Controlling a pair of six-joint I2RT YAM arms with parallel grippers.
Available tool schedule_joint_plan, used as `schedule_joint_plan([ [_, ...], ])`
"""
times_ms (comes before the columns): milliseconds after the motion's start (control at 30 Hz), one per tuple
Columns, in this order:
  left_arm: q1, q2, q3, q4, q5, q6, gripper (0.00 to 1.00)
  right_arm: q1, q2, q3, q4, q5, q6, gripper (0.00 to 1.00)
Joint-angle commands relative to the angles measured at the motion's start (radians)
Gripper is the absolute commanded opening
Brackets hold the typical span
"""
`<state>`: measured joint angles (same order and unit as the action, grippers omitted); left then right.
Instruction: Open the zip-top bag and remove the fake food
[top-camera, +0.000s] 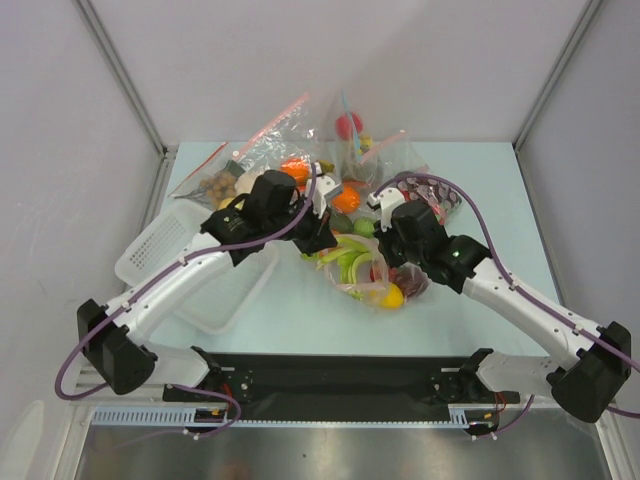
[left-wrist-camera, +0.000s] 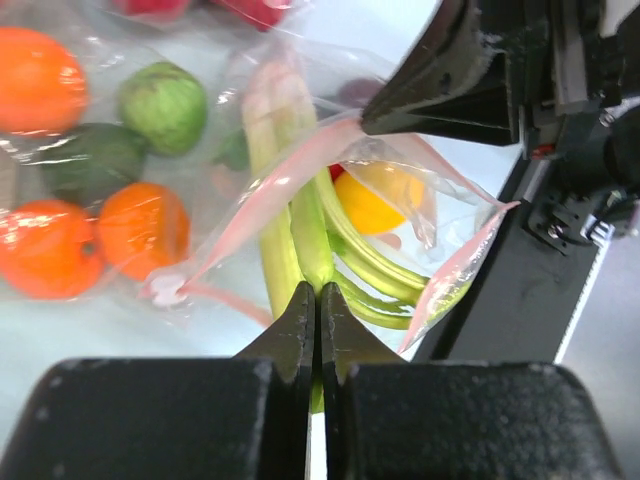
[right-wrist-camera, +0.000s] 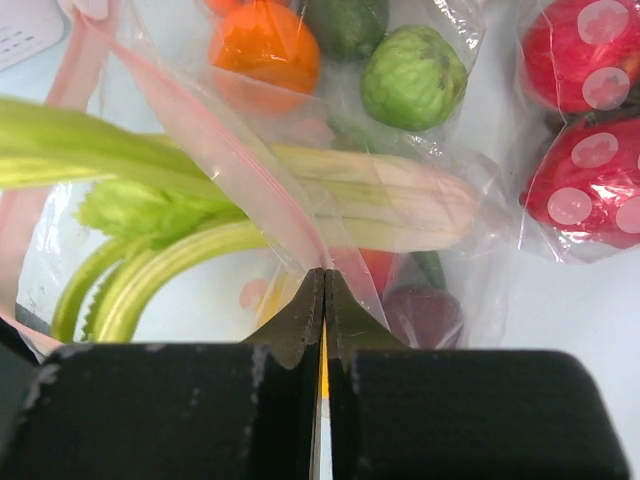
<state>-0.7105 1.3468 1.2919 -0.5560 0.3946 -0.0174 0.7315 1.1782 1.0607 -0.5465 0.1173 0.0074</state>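
Note:
The zip-top bag (top-camera: 375, 275) lies crinkled at mid-table, its pale pink strip (left-wrist-camera: 275, 190) parted so the mouth gapes. Inside show celery (right-wrist-camera: 380, 205), a yellow lemon (left-wrist-camera: 375, 205) and a dark red apple (right-wrist-camera: 425, 315). My left gripper (top-camera: 322, 243) is at the bag's left side and is shut by the celery's green stalk (left-wrist-camera: 305, 230), as seen in the left wrist view (left-wrist-camera: 318, 290). My right gripper (top-camera: 385, 240) is at the bag's far edge, shut on the bag's plastic by the pink strip in the right wrist view (right-wrist-camera: 325, 272).
A white perforated basket (top-camera: 160, 250) sits at the left. Other clear bags crowd the back: brown balls (top-camera: 215, 185), oranges (left-wrist-camera: 140, 225) with a green fruit (right-wrist-camera: 412, 75), and red spotted pieces (right-wrist-camera: 590, 130). Grey walls enclose the table.

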Motion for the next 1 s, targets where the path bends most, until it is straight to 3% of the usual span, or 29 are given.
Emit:
schedule_joint_plan([
  [0, 0.032, -0.037, 0.050, -0.001, -0.059, 0.014, 0.00, 0.002, -0.002, 0.030, 0.029, 0.029, -0.004, 0.00],
  [367, 0.108, 0.037, 0.078, 0.169, -0.092, -0.039, 0.01, 0.008, -0.038, 0.012, 0.008, -0.106, -0.004, 0.00],
  [700, 0.108, 0.097, 0.109, 0.327, 0.021, -0.145, 0.00, 0.031, 0.009, -0.039, 0.094, -0.287, 0.016, 0.00],
  [967, 0.102, 0.103, 0.026, 0.340, 0.119, -0.138, 0.00, 0.043, 0.075, -0.036, 0.140, -0.236, 0.039, 0.00],
])
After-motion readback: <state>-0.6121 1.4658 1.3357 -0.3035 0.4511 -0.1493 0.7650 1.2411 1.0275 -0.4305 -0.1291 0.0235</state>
